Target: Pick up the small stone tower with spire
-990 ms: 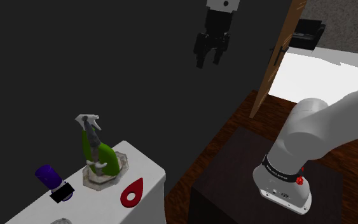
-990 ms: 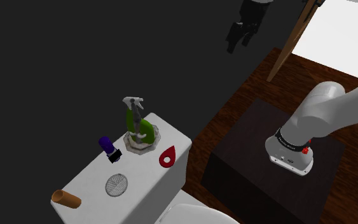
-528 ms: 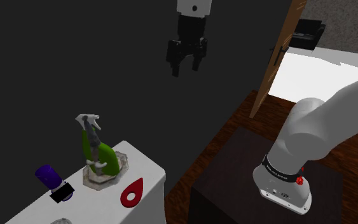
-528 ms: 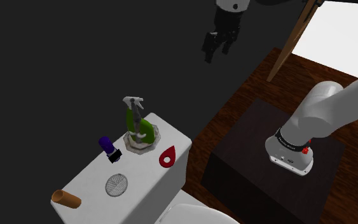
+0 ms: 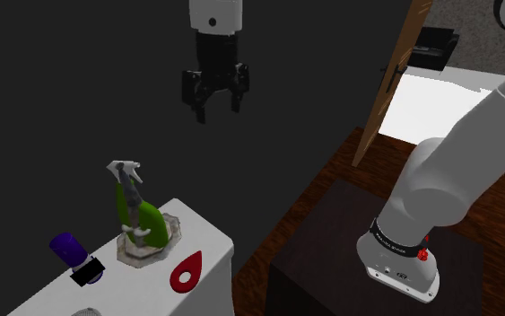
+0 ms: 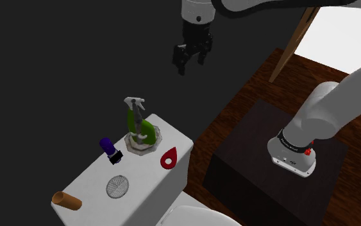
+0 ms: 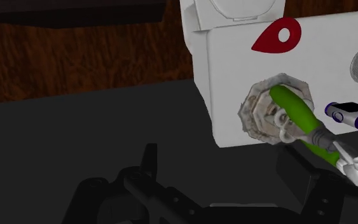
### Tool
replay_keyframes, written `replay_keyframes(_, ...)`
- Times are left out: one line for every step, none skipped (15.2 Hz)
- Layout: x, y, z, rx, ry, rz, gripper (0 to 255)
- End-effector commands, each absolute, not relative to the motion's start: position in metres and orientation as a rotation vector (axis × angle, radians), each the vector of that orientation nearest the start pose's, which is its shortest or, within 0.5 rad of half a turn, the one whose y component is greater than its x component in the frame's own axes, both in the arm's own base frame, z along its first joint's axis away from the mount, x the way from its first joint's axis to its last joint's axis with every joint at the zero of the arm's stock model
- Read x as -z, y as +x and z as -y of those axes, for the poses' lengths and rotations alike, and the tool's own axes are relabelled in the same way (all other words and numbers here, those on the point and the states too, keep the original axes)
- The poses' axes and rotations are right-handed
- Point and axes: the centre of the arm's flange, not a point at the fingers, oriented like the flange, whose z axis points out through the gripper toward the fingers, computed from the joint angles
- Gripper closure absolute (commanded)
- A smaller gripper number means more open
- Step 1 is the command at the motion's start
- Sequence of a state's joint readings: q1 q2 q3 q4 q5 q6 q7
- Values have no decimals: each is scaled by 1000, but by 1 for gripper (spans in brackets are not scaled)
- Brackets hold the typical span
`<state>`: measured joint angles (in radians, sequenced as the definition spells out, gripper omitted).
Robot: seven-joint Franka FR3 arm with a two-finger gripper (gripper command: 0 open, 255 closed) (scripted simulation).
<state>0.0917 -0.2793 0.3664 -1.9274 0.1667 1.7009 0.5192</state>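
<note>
Shoulder view: the pincer (image 5: 217,109) hangs high, fingers spread and empty, with the stone tower (image 5: 143,254) well below it on the white toilet tank (image 5: 207,241), touching a green spray bottle (image 5: 152,220). Second exterior view: the stone tower sits far beneath the pincer. Wrist view: the stone tower lies ahead, beyond the fingers.

stone tower (image 5: 133,256): partly behind spray bottle (image 5: 150,224) | mesh disc (image 5: 85,312): cut by edge

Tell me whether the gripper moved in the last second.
Yes. In the shoulder view the gripper has swung toward that view's left and slightly lower, away from the wooden door and nearer the green spray bottle.
</note>
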Motion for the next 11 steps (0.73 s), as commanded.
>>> replay_keyframes(-598,426,-271,-10,-3067,-137,0)
replay_keyframes(-597,432,-284,-15,-3070,-135,0)
replay_keyframes(-595,437,-297,-21,-3073,-133,0)
replay_keyframes(-593,442,-309,-26,-3075,-131,0)
replay_keyframes(-591,448,-322,-32,-3078,-130,0)
replay_keyframes(-590,453,-334,-37,-3081,-128,0)
replay_keyframes(-588,458,-347,-42,-3084,-126,0)
replay_keyframes(-586,463,-360,-48,-3086,-124,0)
replay_keyframes(-584,468,-372,-53,-3089,-122,0)
replay_keyframes(-582,474,-385,-59,-3092,-120,0)
replay_keyframes(-580,479,-398,-64,-3095,-118,0)
